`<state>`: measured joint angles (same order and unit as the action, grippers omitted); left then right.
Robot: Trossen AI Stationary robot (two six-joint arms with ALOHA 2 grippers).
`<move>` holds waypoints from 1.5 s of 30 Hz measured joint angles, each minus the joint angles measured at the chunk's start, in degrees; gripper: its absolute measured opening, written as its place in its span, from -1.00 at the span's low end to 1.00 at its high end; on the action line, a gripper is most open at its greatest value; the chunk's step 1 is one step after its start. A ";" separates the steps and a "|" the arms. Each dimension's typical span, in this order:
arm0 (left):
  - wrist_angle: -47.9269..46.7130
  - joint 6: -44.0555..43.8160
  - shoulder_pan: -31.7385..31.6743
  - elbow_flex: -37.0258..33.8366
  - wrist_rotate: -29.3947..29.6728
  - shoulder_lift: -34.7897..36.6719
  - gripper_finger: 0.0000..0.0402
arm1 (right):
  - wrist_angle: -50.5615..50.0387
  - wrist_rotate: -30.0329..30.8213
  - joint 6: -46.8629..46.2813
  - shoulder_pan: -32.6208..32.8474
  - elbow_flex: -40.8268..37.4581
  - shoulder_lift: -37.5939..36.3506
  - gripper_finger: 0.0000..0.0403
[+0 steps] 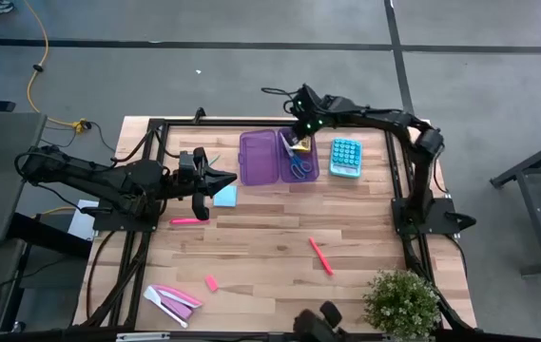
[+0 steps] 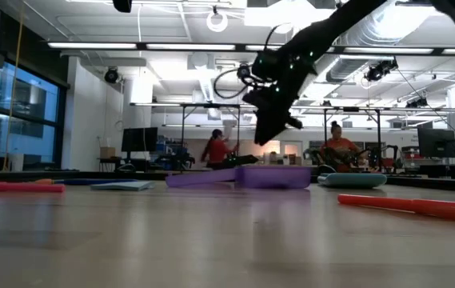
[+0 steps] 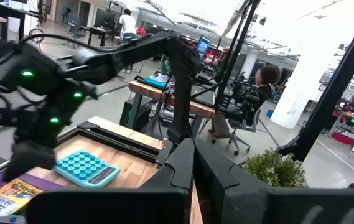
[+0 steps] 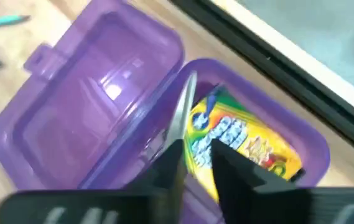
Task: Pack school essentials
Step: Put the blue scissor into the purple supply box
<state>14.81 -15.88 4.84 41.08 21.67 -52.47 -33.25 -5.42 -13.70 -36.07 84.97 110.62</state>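
Observation:
An open purple box lies at the table's far middle, its lid flat beside the base. In the base lie a yellow crayon box and blue-handled scissors, whose silver blade runs along the wall next to the lid. My right gripper hangs above the base, slanting down, slightly open and holding nothing; in the low view my right gripper is clear of the box. My left gripper waits shut and level above a light-blue notepad.
A light-blue calculator lies right of the box. Pink markers, a pink eraser and a pink-and-white stapler are scattered on the near half. Two pencils lie left of the lid. A potted plant stands near right.

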 joint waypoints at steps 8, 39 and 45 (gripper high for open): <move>0.02 0.00 0.00 0.02 0.00 0.00 -1.00 | -0.24 -3.97 -4.29 -1.10 6.17 9.00 -0.96; 0.00 -0.46 0.01 0.02 1.51 -0.02 -1.00 | 4.39 1.23 -5.79 -0.21 7.94 13.24 -1.00; -0.02 -0.46 0.00 0.02 1.51 0.00 -1.00 | 5.79 -0.31 -6.16 0.71 7.94 13.71 -1.00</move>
<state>14.79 -16.34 4.85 41.10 23.18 -52.47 -27.46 -5.72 -19.85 -35.36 92.90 124.33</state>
